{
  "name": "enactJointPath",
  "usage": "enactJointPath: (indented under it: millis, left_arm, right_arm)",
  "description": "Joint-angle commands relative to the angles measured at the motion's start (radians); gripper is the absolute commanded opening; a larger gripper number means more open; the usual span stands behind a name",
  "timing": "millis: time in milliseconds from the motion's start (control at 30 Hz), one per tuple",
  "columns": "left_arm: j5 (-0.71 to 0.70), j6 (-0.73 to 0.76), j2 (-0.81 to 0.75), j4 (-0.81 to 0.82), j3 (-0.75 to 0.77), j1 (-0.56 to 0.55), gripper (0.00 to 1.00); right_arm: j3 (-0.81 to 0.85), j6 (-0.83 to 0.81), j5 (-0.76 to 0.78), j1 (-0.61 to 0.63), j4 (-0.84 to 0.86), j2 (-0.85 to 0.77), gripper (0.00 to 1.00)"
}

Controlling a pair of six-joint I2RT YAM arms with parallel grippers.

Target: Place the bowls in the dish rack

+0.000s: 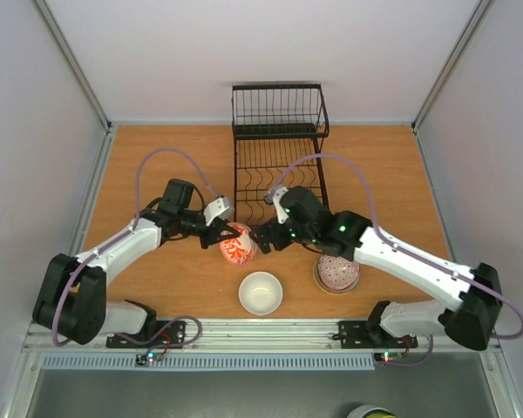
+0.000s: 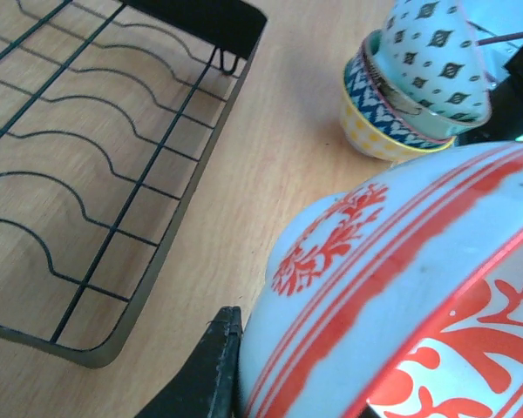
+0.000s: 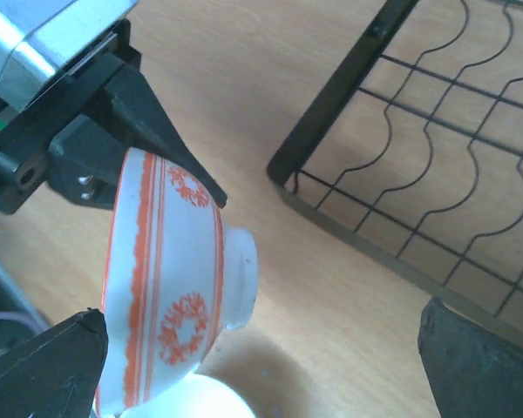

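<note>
Left end effector point(image 1: 222, 233) was clenched on the rim of the red-patterned bowl point(image 1: 237, 247); one black finger point(image 3: 170, 152) lay along the outer wall, the other was hidden, presumably inside the bowl; right end effector point(image 1: 263, 237) stood wide open just beside the bowl's foot, holding nothing.

Bowl was tipped on its side, foot toward the right arm, apparently clear of the surface point(image 1: 157, 165); it sat just off the near end of the dish rack point(image 1: 279, 131), between the two arms; no bowl visible in the rack yet.

Also waiting: plain white bowl point(image 1: 261, 293) upright near the front edge; stack of patterned bowls point(image 1: 337, 272) under the right forearm.

Handling, my read:
- glazed ceramic; stiff, no give, so the pinch relied on friction alone; glaze likely slippery
- brittle; a drop onto the wood or a knock against the wire could chip it
- fairly light, but a rim pinch hangs the weight off to one side; expect it to want to swivel in the grip
- rim is the sensible hold, one finger in, one out; the foot ring is too small and the wall too round for a side grab

Next move probably calls for handing it to the right arm, then carrying it on edge over the curved dividers and lowering it into a slot slowly; let go only once the wires bear it.
</note>
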Motion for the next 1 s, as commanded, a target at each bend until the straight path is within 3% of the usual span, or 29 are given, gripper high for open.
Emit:
enactJointPath:
  millis: [0, 200, 733, 800, 967]
  left_arm:
    - [0.169, 0.049, -0.056, 0.116, -0.026, 0.023, 0.00]
    - [0.310, 0.050, 0.003, 0.089, 0.010, 0.075, 0.01]
    - [0.475, 0.117, 0.015, 0.003, 0.028, 0.122, 0.01]
    - [0.474, 0.125, 0.013, -0.002, 0.029, 0.121, 0.00]
    - [0.472, 0.133, 0.007, -0.016, 0.027, 0.121, 0.00]
  right_arm:
    - [-0.111, 0.071, -0.303, -0.037, 0.194, -0.091, 0.99]
    - [-0.204, 0.153, -0.486, -0.037, 0.365, -0.083, 0.99]
    - [-0.259, 0.229, -0.572, -0.037, 0.564, -0.016, 0.99]
    - [-0.257, 0.236, -0.578, -0.037, 0.576, -0.008, 0.91]
    - [-0.247, 0.236, -0.558, -0.037, 0.568, -0.001, 0.41]
